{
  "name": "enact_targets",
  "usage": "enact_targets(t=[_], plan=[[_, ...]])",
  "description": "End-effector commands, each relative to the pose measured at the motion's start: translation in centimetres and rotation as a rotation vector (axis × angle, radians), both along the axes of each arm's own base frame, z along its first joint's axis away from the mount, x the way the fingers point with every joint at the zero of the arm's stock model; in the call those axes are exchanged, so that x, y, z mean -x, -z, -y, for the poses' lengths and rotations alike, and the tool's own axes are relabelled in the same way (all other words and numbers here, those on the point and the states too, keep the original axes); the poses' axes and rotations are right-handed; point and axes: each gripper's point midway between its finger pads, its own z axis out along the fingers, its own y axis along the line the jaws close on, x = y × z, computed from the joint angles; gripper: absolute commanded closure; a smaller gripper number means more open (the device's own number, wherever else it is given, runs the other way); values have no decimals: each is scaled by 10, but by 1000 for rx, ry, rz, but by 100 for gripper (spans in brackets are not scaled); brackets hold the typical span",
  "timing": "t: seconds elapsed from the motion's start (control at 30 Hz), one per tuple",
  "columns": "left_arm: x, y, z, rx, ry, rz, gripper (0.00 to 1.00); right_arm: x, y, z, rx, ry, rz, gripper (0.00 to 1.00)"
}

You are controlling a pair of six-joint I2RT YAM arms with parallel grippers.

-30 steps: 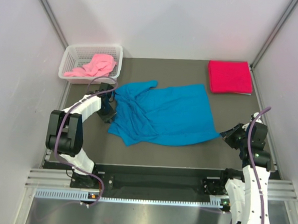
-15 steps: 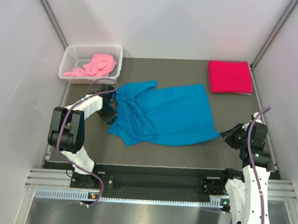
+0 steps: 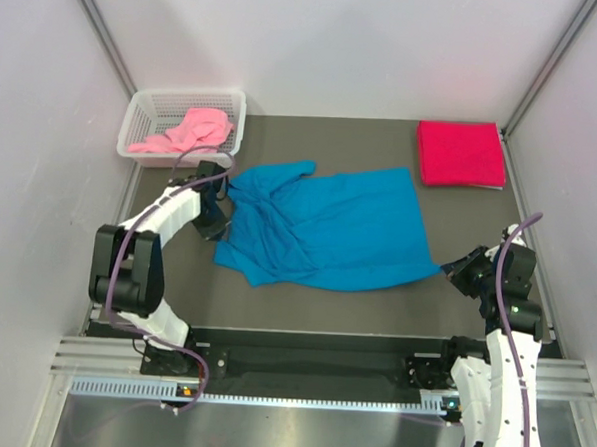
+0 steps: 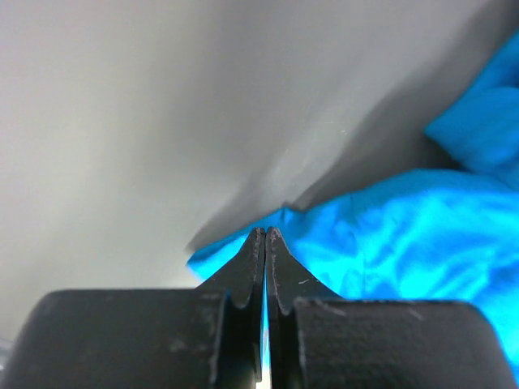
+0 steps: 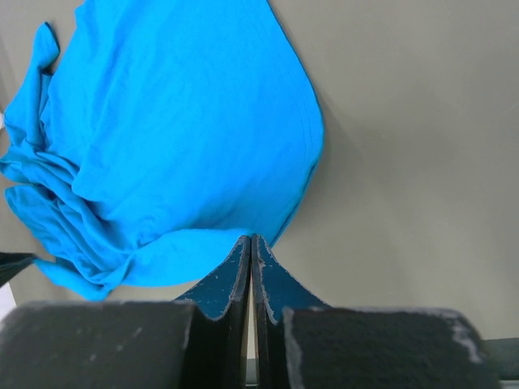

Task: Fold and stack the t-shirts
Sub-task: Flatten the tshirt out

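One of three t-shirts looked finished: the red t-shirt lay folded flat at the far right corner of the table. One blue t-shirt lay spread across the middle, rumpled along its left side and not yet folded. One pink t-shirt sat bunched in the single white basket at the far left. The left gripper was closed on the blue t-shirt's left edge, a sliver of blue between its tips. The right gripper was closed at the near right corner, apparently pinching the hem. Two shirts' folding and all the stacking remained.
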Motion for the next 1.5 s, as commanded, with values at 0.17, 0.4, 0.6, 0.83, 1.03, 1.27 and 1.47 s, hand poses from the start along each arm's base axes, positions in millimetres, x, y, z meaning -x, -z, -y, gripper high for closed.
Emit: enact_targets(t=[0.17, 0.4, 0.6, 0.83, 1.03, 1.27, 1.47], plan=[[5, -83, -21, -100, 59, 181, 100, -10, -17, 11, 26, 48, 42, 100], [11, -157, -18, -77, 115, 370, 100, -19, -49, 13, 31, 58, 105, 100], [17, -277, -3, 32, 133, 688, 100, -10, -138, 12, 39, 97, 243, 100], [78, -422, 30, 273, 243, 1053, 100, 50, -287, 7, 75, 151, 594, 100], [184, -522, 22, 337, 270, 1318, 100, 133, -342, 4, 141, 195, 675, 100], [190, -534, 24, 342, 293, 1354, 100, 136, -356, -16, 44, 124, 733, 100], [79, -493, 9, 171, 193, 1263, 100, 46, -377, 3, 80, 128, 804, 100]])
